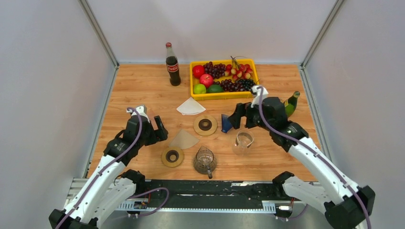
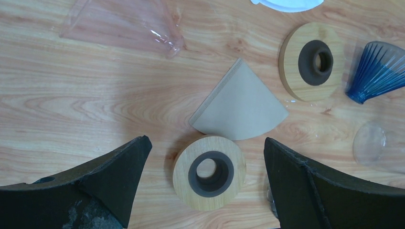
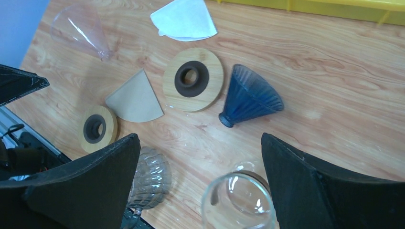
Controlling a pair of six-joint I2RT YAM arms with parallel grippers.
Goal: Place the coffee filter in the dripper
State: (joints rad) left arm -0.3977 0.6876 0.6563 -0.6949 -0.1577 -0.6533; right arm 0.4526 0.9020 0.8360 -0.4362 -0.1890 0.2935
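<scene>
A brown paper coffee filter (image 1: 184, 139) lies flat on the table, also in the left wrist view (image 2: 241, 107) and right wrist view (image 3: 136, 100). A white filter (image 1: 190, 106) lies farther back. A blue ribbed dripper (image 1: 226, 123) lies on its side near my right gripper, seen too in the right wrist view (image 3: 250, 95). A clear dripper (image 2: 124, 26) lies on its side at the left. My left gripper (image 1: 161, 133) is open and empty, left of the brown filter. My right gripper (image 1: 237, 117) is open and empty, above a glass beaker (image 1: 244, 140).
Two wooden rings (image 1: 205, 125) (image 1: 172, 156) lie beside the filters. A glass carafe (image 1: 205, 161) stands at the front. A yellow fruit basket (image 1: 223, 94), a cola bottle (image 1: 172, 64) and a green bottle (image 1: 291, 103) stand at the back and right.
</scene>
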